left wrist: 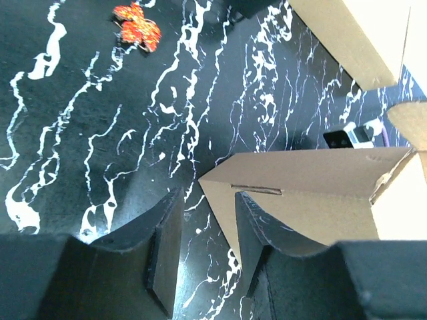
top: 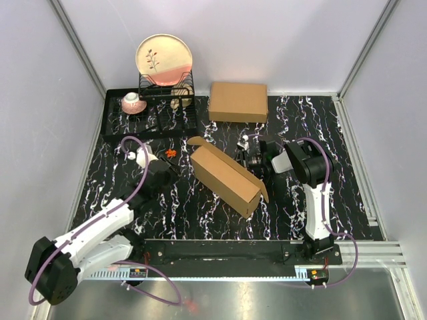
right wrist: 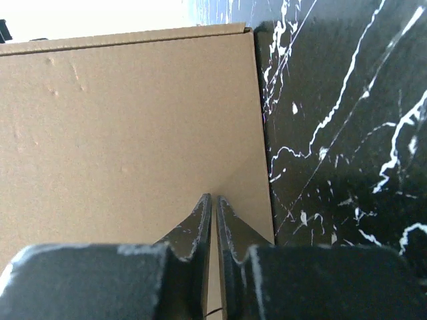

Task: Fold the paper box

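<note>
Now: paper box (top: pixel 223 175) half-formed, lying diagonally mid-desk (top: pixel 200 220).
Left tool (left wrist: pixel 208 197) partly open, a box corner just beyond its gap; right tool (right wrist: pixel 213 203) narrow, nearly closed against a box panel; cannot tell whether it pinches board.

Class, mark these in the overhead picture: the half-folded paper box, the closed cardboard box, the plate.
paper box (top: pixel 223 175), top view, middle of its body.
closed cardboard box (top: pixel 238 101), top view, middle of its lid.
plate (top: pixel 170 53), top view, its cream upper face.
</note>
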`<act>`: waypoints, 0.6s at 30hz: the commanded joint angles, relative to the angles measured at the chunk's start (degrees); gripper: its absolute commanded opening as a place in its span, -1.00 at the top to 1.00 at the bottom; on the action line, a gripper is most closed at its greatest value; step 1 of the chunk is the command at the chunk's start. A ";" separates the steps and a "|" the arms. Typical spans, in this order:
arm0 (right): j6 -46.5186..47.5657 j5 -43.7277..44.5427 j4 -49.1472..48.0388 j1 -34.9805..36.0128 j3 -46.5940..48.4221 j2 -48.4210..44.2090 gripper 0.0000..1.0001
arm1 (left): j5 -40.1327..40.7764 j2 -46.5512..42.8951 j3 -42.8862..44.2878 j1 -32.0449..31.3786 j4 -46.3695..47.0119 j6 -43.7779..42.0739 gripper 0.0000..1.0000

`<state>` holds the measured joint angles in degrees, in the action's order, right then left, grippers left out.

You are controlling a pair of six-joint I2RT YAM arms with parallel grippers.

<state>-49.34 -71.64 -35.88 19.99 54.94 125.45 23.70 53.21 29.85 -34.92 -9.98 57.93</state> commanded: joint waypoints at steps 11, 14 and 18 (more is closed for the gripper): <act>-6.82 -4.30 -12.20 1.98 -6.16 -4.95 0.74 | 6.97 -7.77 -3.56 1.34 -5.15 4.38 0.17; -7.26 -4.65 -12.64 2.33 -6.51 -5.48 0.73 | 4.95 -6.81 -5.93 2.48 -0.49 5.00 0.16; -7.26 -4.57 -12.37 2.42 -6.86 -6.09 0.71 | 2.14 -4.35 -8.22 5.12 7.92 5.53 0.16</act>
<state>-55.81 -74.46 -45.52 21.61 48.51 122.50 28.67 47.18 23.27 -32.21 -12.25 62.41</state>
